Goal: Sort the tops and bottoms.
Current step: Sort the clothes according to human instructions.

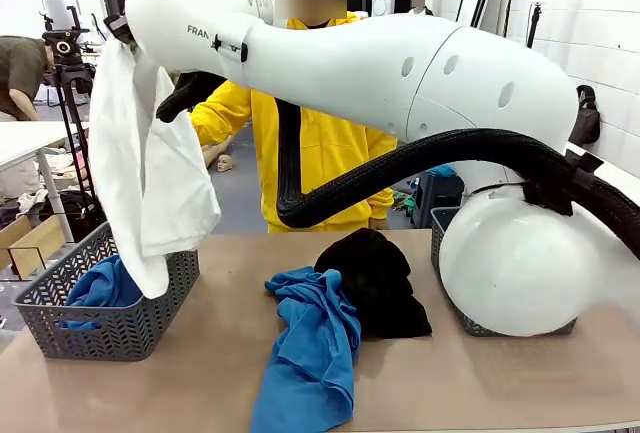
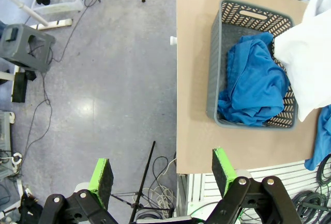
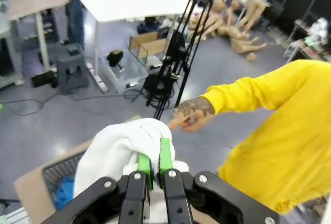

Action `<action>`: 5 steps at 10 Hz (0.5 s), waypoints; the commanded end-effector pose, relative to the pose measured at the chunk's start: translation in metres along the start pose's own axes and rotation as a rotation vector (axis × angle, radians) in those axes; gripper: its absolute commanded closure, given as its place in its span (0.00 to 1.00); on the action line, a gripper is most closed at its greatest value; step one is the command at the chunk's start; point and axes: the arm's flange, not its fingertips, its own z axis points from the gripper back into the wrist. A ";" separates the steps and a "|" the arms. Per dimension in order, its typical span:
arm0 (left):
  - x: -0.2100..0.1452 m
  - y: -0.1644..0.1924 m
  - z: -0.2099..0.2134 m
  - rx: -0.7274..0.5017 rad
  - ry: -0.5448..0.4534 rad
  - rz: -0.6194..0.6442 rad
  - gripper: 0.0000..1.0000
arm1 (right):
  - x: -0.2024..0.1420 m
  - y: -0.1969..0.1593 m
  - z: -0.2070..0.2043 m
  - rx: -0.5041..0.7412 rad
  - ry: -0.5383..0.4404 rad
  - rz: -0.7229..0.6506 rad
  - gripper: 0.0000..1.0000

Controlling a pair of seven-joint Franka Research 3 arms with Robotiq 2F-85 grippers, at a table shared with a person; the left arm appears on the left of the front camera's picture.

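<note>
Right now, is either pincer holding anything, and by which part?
The right pincer pinches a bunched fold of the white cloth shirt; the left pincer is open, empty.

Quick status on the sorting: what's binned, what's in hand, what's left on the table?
Done: one blue top lies in the left grey basket. In hand: the right gripper is shut on the white shirt, which hangs over that basket. Left: a second blue top and the black bottoms lie touching on the table. The left gripper is open and empty. The right basket is mostly hidden.
</note>
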 end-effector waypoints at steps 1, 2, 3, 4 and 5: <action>0.000 0.002 0.001 0.003 -0.001 0.005 0.00 | 0.006 -0.001 0.009 -0.038 -0.008 0.017 1.00; 0.000 0.002 0.001 0.003 -0.001 0.005 0.00 | 0.006 -0.001 0.009 -0.038 -0.008 0.017 1.00; 0.000 0.002 0.001 0.003 -0.001 0.005 0.00 | 0.006 -0.001 0.009 -0.038 -0.008 0.017 1.00; 0.000 0.002 0.001 0.003 -0.001 0.005 0.00 | 0.006 -0.001 0.009 -0.038 -0.008 0.017 1.00; 0.000 0.002 0.001 0.003 -0.001 0.005 0.00 | 0.006 -0.001 0.009 -0.038 -0.008 0.017 1.00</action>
